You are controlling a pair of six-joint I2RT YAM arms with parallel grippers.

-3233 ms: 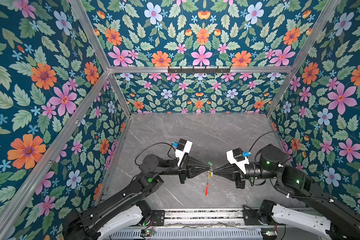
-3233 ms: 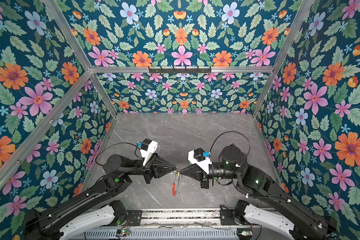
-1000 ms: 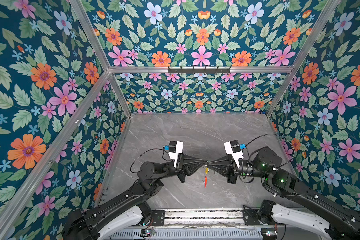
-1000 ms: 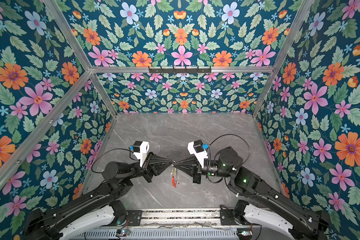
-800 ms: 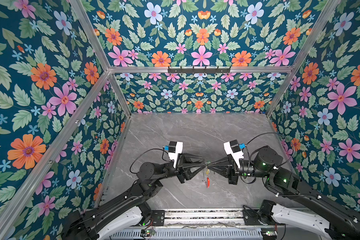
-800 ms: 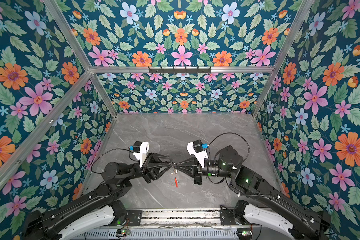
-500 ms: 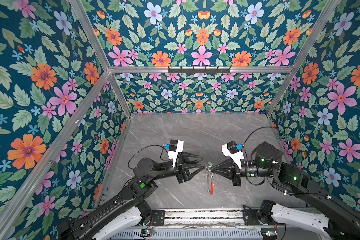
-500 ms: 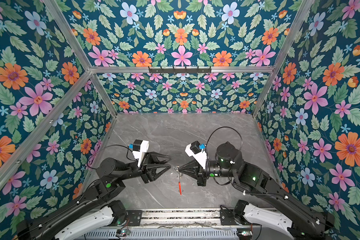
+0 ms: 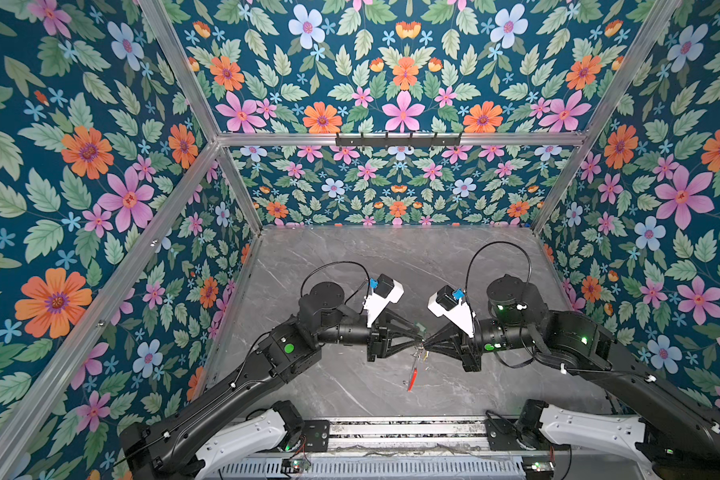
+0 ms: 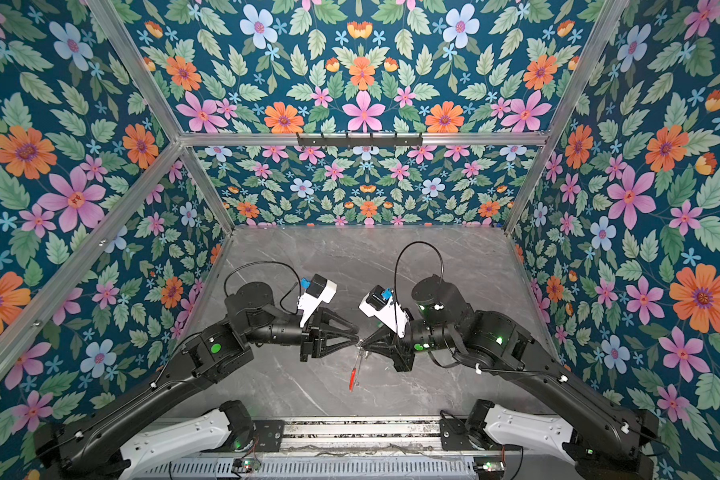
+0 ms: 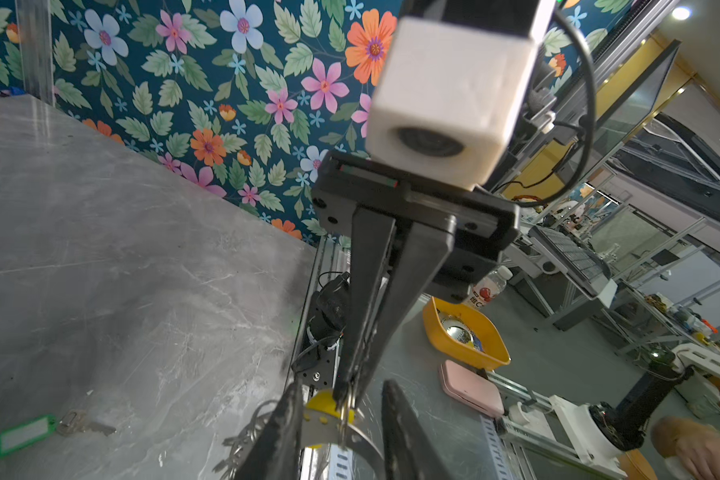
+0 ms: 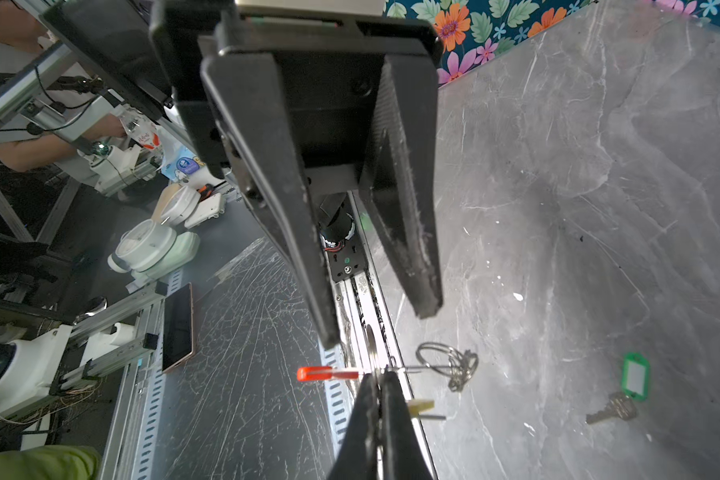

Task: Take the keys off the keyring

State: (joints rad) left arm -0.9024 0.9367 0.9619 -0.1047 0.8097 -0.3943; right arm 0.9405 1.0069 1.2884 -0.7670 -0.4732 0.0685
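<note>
Grey keyring hangs edge-on from the right tool, whose jaws are pressed together on the thin hoop. In both top views it reads as a mere line ending in the red sleeve. Left tool: jaws apart, gripping nothing, just beside the hoop. Green-tagged key lies loose on the surface. Yellow tag is half hidden behind the tool tips; its key cannot be made out.

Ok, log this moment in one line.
right tool: shut on keyring, aloft | left tool: open beside keyring | green-tagged key: off, on table | yellow-tagged key: at keyring
</note>
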